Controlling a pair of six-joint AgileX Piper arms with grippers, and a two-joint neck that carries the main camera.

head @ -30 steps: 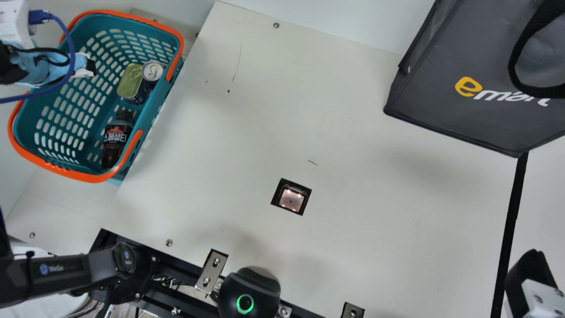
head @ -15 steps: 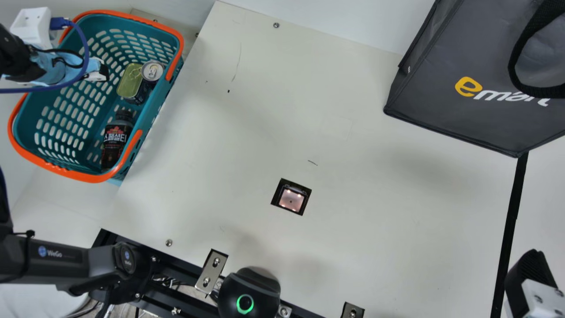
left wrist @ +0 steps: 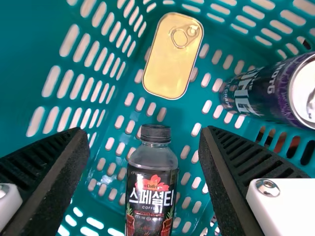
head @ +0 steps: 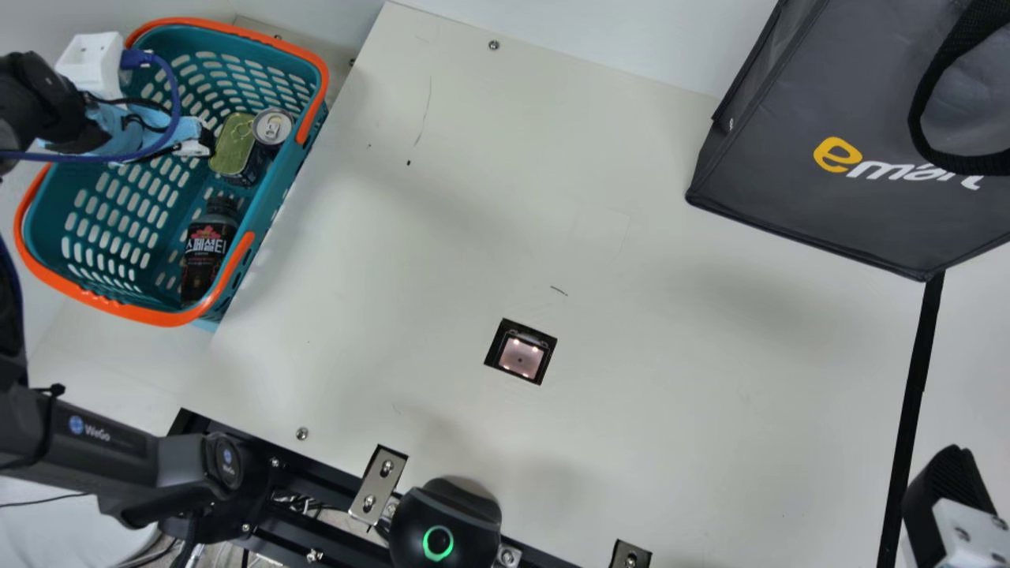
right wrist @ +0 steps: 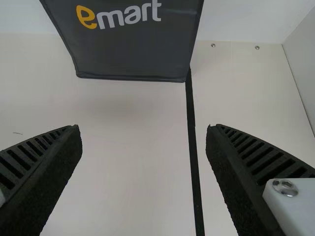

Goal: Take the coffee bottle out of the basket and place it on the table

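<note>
In the main view my left gripper (head: 207, 143) is over the teal basket (head: 166, 314), near the cans. The coffee bottle (head: 207, 252) lies in the basket's near part, its black cap toward the cans. In the left wrist view my left gripper (left wrist: 143, 132) stands open above the basket's inside, with the dark-labelled coffee bottle (left wrist: 151, 189) below and between its fingers, not held. My right gripper (head: 939, 481) is at the main view's lower right edge; in the right wrist view the right gripper (right wrist: 143, 128) is open over bare table (right wrist: 133, 162).
A flat gold-lidded tin (left wrist: 173, 55) and a purple drink can (left wrist: 270, 91) share the basket with the bottle. A dark grey bag (head: 789, 158) stands at the back right. A scanner window (head: 521, 356) is set in the cream table (head: 410, 260).
My left gripper has moved to the right over the basket, toward the tin. The bottle, the cans and my right gripper have stayed where they were.
</note>
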